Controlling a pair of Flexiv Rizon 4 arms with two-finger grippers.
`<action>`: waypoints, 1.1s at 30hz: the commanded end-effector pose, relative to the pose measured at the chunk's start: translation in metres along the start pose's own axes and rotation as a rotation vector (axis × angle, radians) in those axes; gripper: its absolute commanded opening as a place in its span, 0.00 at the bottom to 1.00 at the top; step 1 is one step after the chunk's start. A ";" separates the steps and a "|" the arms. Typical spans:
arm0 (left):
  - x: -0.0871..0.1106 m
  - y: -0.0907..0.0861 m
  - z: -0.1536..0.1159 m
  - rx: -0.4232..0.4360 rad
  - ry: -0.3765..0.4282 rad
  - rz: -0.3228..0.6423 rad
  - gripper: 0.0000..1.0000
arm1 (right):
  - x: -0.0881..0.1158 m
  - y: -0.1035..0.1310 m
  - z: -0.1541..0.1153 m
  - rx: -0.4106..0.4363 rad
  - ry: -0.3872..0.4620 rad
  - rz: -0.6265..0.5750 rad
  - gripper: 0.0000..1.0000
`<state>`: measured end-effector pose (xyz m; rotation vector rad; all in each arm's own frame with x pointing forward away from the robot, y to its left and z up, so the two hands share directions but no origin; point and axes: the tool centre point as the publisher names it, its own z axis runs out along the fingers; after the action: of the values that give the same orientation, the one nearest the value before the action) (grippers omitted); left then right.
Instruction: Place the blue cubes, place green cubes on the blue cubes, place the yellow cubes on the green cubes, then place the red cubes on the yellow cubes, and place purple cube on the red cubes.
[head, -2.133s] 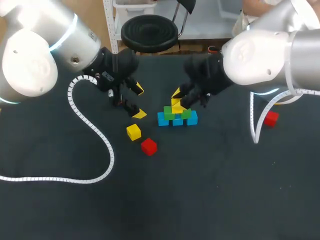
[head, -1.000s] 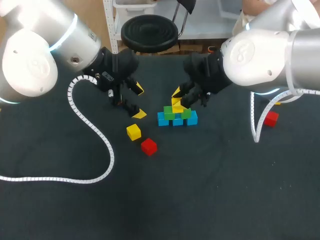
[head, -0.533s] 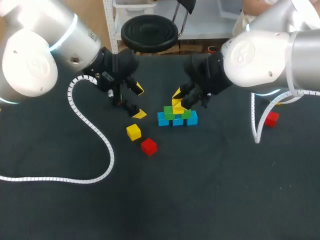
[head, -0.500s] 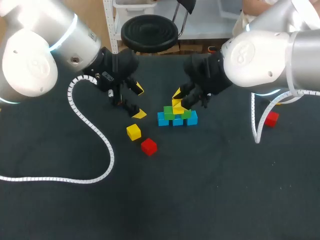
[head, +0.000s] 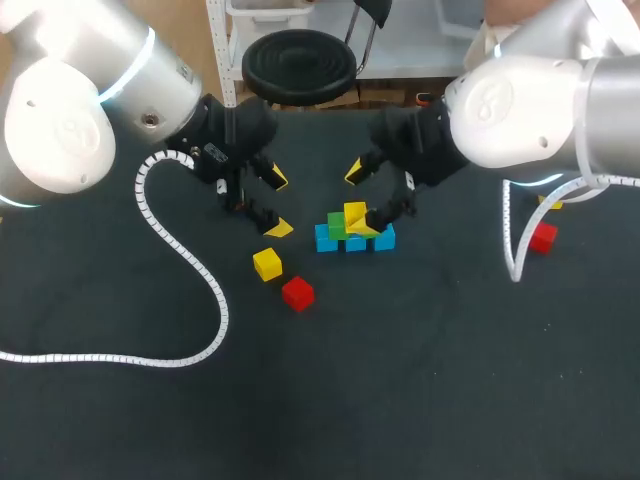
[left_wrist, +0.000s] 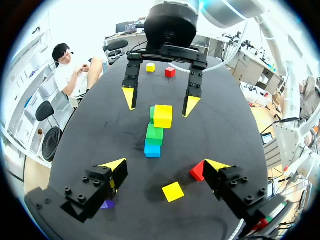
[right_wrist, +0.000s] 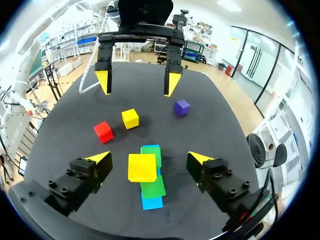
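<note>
A row of blue cubes (head: 355, 242) carries green cubes (head: 337, 225), and a yellow cube (head: 354, 213) rests on top. My right gripper (head: 362, 200) stands open around that yellow cube (right_wrist: 142, 167), its fingers apart from it on both sides. Left of the stack, my left gripper (head: 278, 204) hangs open with nothing in it. A loose yellow cube (head: 267, 263) and a red cube (head: 297, 292) lie in front of it. The purple cube (right_wrist: 181, 107) sits close under the left gripper (right_wrist: 137, 82). In the left wrist view the stack (left_wrist: 155, 133) stands ahead of my left gripper (left_wrist: 165, 167).
Another red cube (head: 542, 237) and a yellow cube (left_wrist: 150, 67) lie at the table's right side. A white coiled cable (head: 190, 270) trails from the left arm across the left of the table.
My right gripper has opened and let go of the yellow cube, which now rests on the green cubes. The left arm has not moved.
</note>
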<state>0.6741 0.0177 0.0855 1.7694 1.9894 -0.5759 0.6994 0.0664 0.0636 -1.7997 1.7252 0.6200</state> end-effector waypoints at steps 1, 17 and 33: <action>0.001 0.000 0.000 0.000 -0.002 0.002 1.00 | 0.002 -0.001 -0.001 -0.009 0.001 -0.005 1.00; 0.001 0.000 0.000 0.000 -0.002 0.002 1.00 | 0.012 -0.011 0.003 -0.046 -0.011 -0.027 0.93; 0.001 0.000 0.000 0.000 -0.002 0.002 1.00 | 0.012 -0.018 0.006 -0.059 -0.015 -0.041 0.86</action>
<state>0.6741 0.0177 0.0855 1.7694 1.9894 -0.5759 0.7168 0.0604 0.0536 -1.8593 1.6751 0.6669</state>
